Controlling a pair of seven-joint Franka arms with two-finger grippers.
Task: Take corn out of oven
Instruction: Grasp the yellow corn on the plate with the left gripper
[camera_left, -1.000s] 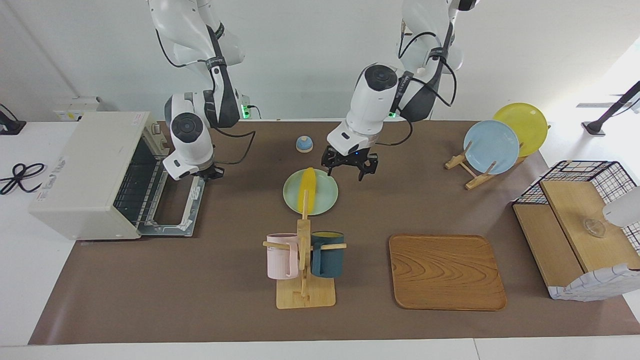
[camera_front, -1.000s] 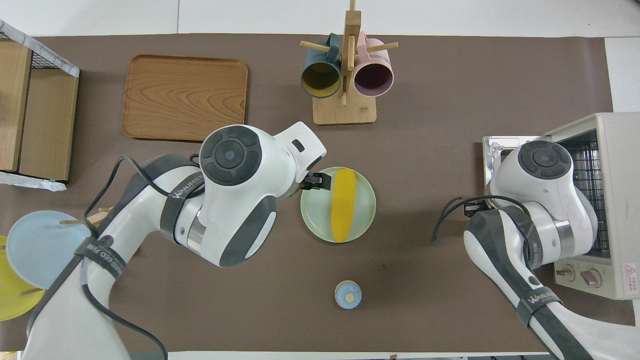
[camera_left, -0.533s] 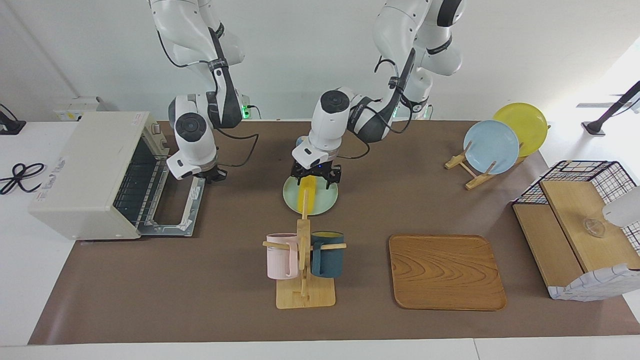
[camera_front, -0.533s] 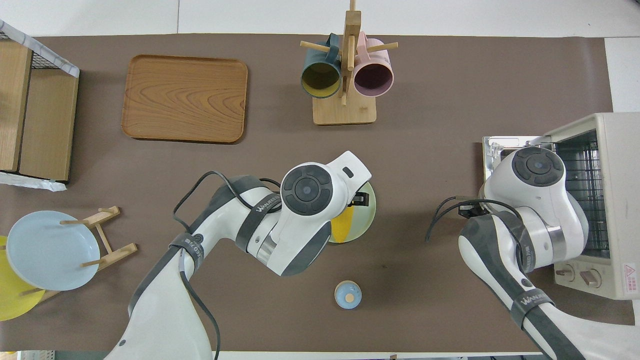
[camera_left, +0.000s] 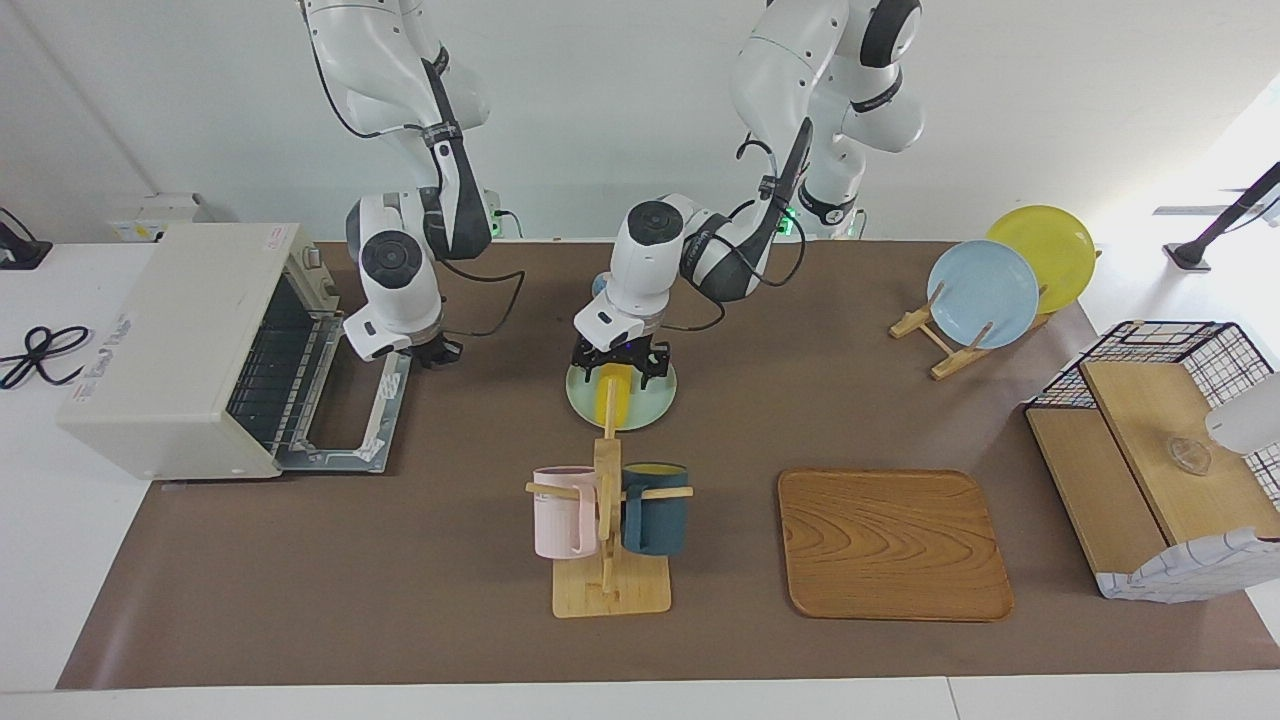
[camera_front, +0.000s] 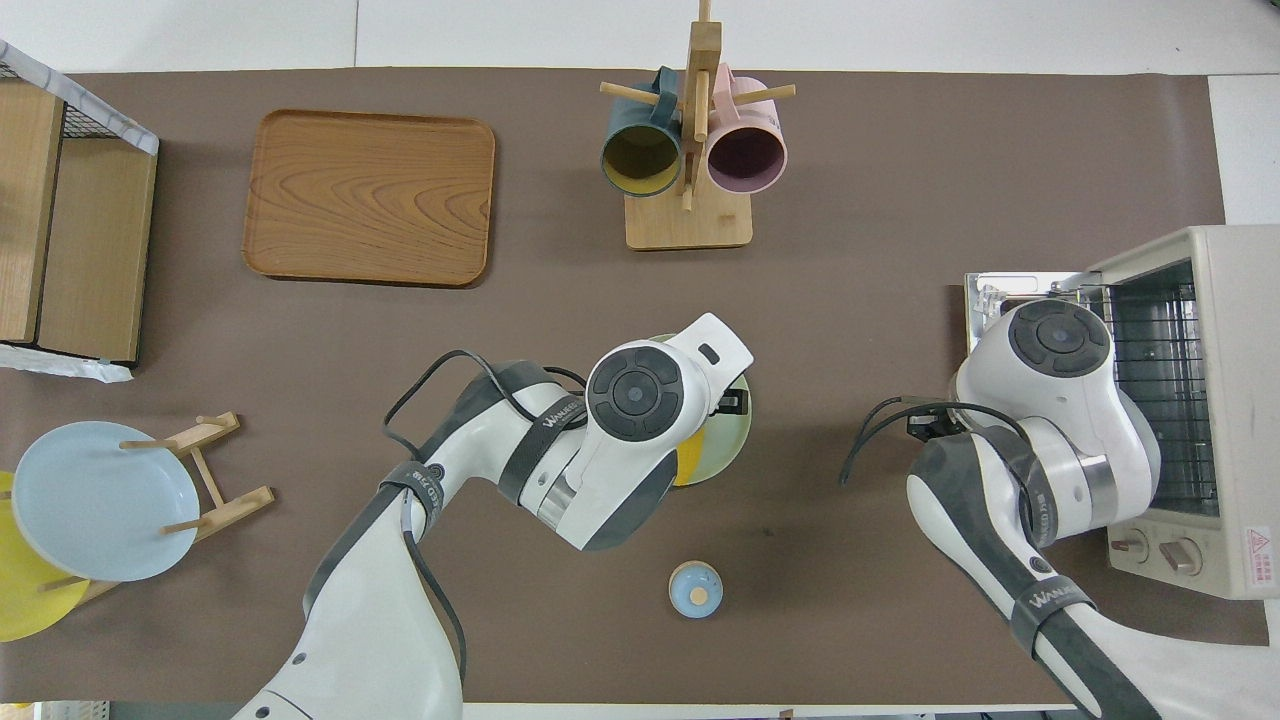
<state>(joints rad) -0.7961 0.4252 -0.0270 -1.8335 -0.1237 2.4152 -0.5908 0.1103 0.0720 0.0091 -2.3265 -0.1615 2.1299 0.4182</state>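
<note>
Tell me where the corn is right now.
The corn lies on the pale green plate mid-table, out of the oven, between the mug rack and the small blue dome. The open left pincer hangs over its middle.

The left arm bends low toward the middle, wrist pointing down. The left gripper (camera_left: 620, 368) hangs with its jaws spread wide. The right arm is bent too. The right gripper (camera_left: 437, 352) points down with jaws closed tight.

Three plates (camera_left: 982, 292), two mugs (camera_left: 563, 511), one corn (camera_left: 612, 400), one oven (camera_left: 180, 345), one tray (camera_left: 893, 543)
</note>
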